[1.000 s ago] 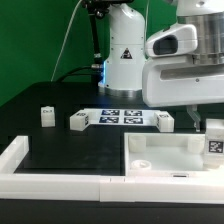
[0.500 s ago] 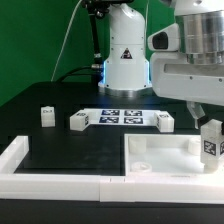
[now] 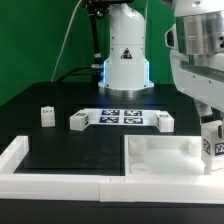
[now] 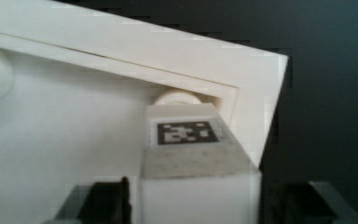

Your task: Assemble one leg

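We can read no letters, words, brand names or numbers anywhere. We do see signs. The leg (image 4: 190, 165), held between the fingers of the gripper (image 4: 202, 205), bears a square black-and-white tag (image 4: 185, 131) just ahead of the fingertips; its pattern is a code, not lettering. Well away from the gripper, toward the exterior view's left, the marker board (image 3: 122, 116) carries several such squares. Beyond it, farther from the gripper, the white robot base (image 3: 138, 72) shows a black triangle sign (image 3: 126, 57), too small to read.
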You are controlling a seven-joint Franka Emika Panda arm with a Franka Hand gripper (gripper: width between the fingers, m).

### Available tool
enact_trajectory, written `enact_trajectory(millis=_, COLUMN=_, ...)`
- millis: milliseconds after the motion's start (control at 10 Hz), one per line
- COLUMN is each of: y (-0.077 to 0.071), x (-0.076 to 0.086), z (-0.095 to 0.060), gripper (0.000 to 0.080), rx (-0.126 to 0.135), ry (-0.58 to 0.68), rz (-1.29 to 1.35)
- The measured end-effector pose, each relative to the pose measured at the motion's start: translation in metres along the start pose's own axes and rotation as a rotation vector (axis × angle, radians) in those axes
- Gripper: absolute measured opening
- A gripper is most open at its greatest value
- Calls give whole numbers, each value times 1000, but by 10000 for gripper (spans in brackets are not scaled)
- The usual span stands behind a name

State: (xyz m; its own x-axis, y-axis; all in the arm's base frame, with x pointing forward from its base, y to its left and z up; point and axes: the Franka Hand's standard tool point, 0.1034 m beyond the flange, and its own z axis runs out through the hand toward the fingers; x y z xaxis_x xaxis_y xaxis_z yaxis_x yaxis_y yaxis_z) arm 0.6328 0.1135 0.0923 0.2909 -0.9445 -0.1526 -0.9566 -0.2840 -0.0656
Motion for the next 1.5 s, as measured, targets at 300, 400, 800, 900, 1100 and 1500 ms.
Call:
enact_trajectory(millis=300, y=0, x=-3, z=1, gripper=623, rx=-3, ry=0, rz=-199)
enact_trajectory(millis=400, y=1, x=-3, z=3, gripper=645, rx=-5, ry=0, rz=-382)
enact_trajectory(millis=800, y=1, x=0, z=4, gripper=649, rx=-7, ry=0, rz=-988)
enact_trajectory(millis=900, y=0, x=-4, z=5, gripper=649, rx=-7, ry=-2, rz=-1106)
enact_trajectory(millis=1100, y=0, x=-8, z=5, gripper=649, rx=-13, ry=0, rz=-1366)
enact_trajectory(millis=1500, y=0, x=-7, z=5, gripper=559, rx=-15, ry=0, rz=-1440)
